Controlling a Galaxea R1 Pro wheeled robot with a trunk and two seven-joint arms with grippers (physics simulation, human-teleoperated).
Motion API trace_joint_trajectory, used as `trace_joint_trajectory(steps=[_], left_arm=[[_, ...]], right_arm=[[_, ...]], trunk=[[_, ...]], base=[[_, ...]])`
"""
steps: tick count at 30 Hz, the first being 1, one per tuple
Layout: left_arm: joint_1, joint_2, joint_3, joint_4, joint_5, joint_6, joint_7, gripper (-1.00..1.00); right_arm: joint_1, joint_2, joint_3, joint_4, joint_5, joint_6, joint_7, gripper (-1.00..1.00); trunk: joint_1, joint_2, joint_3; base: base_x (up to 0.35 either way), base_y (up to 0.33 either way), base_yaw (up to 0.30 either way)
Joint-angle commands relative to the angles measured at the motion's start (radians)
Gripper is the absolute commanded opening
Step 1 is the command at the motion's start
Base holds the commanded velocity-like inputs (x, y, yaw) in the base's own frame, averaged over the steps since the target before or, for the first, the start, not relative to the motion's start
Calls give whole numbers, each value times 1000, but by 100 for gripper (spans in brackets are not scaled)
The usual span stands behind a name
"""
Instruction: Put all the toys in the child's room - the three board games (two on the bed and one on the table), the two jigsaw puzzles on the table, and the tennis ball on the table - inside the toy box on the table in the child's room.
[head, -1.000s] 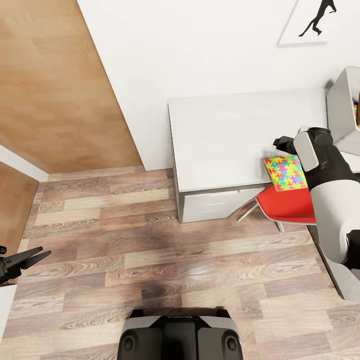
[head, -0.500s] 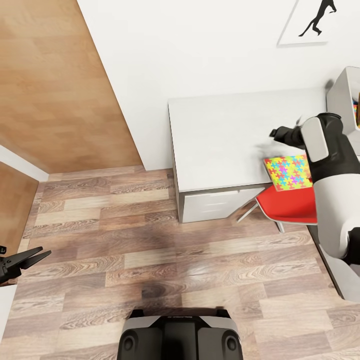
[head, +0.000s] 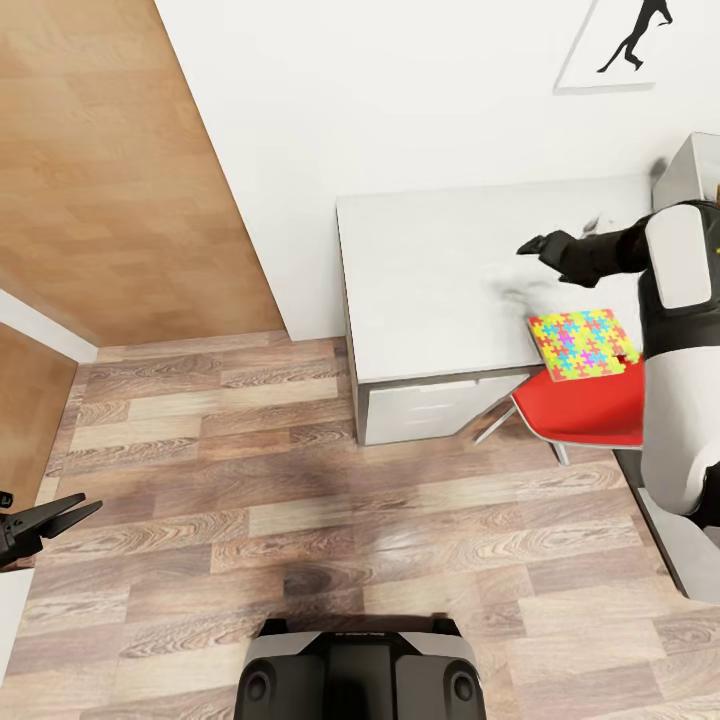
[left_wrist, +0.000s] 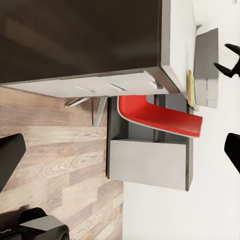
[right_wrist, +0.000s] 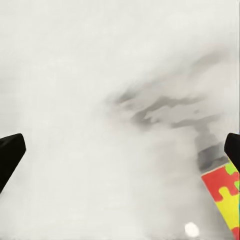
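While the right hand (head: 535, 244) hovers over the bare grey worktop (head: 440, 270) with its fingers spread and nothing between them, the one toy plainly in reach is a jigsaw puzzle (head: 583, 343), lying flat at the worktop's near edge, just above the red chair (head: 585, 408). In the right wrist view the two dark fingertips (right_wrist: 10, 155) stand wide apart at either side, and a corner of the puzzle (right_wrist: 226, 194) shows beside one of them, apart from it. The puzzle looks thin, stiff and light, probably with a smooth printed face, so pressing down on it from above would likely give no hold. Because one edge appears to sit at or slightly over the worktop's rim, that edge is the likeliest place to pinch, one finger above and one below; otherwise sliding it outward first may be needed. A sliver of the grey toy box (head: 690, 170) shows at the far right, behind the right arm. The left hand (head: 45, 522) hangs low over the wooden floor (head: 300, 480), well apart from the worktop, its fingers wide apart and holding nothing.
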Motion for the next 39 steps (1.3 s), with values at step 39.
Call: trace_joint_trajectory(steps=[39], left_arm=[[-2,0,0,1,-13,12,-4,100]], right_arm=[[204,-79,135,-165,-786,3,13,100]], trunk=[[0,-1,-1]], base=[[-74,0,0]])
